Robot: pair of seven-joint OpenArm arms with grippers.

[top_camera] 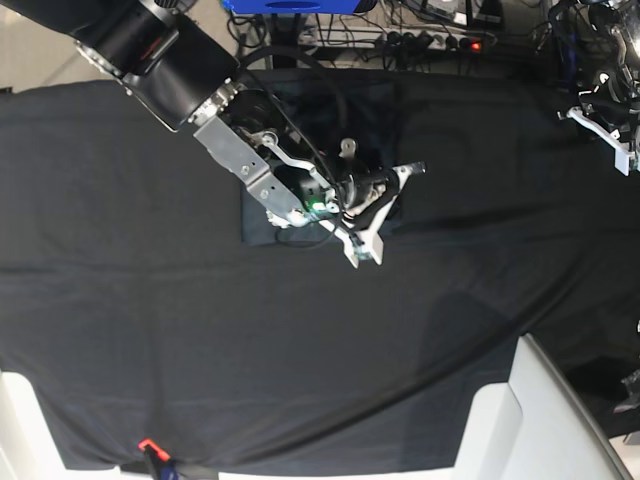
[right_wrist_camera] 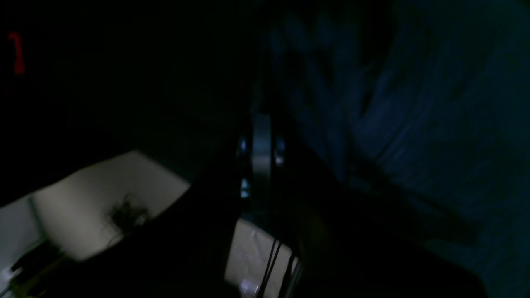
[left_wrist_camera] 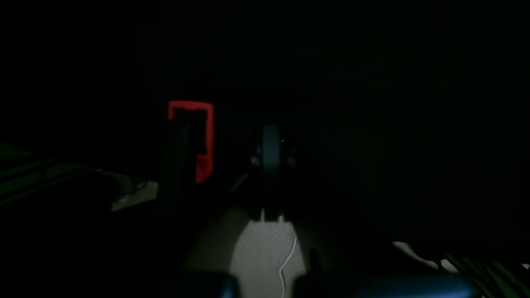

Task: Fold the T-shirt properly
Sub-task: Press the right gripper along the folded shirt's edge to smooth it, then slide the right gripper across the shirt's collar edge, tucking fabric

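The T-shirt (top_camera: 318,160) lies folded into a compact dark rectangle near the middle of the counter (top_camera: 120,300), on the black cloth that covers it — its slate tone is only slightly lighter than the cloth. The right arm reaches in from the top-left of the base view, and the right pincer (top_camera: 365,243) hangs over the shirt's near right corner, its white-tipped fingers pressed together; whether they touch the fabric cannot be told. In the right wrist view the shirt shows as dim bluish folds (right_wrist_camera: 414,103) beside the pincer. The left pincer (top_camera: 618,150) sits at the far right edge of the base view — well apart from the shirt, jaws pressed together and empty. The left wrist view is nearly black, apart from a red outline (left_wrist_camera: 203,136).
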